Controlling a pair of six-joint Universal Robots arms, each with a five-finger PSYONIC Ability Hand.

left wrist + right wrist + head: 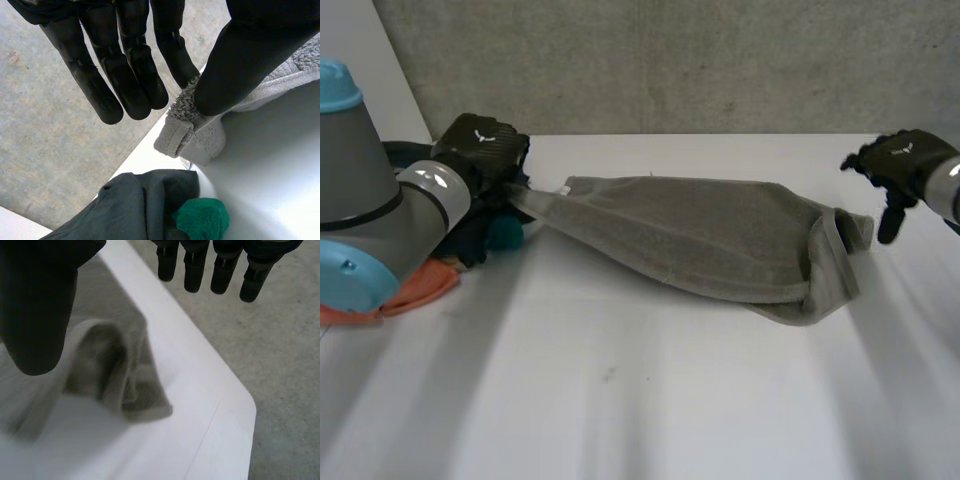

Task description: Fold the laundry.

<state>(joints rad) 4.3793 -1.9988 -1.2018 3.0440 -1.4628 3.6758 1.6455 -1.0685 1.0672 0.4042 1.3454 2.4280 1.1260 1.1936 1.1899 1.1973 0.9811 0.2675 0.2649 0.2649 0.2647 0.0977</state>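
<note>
Left robot hand (480, 148) pinches towel (690, 235) corner; right robot hand (905, 165) relaxed.

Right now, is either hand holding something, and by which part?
The left hand pinches the grey towel by one corner; the right hand is open, holding nothing.

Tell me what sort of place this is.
Probably a robotics lab or test room, not a home: a white table, a raw concrete wall and concrete floor, with a grey towel near a small laundry pile.
</note>
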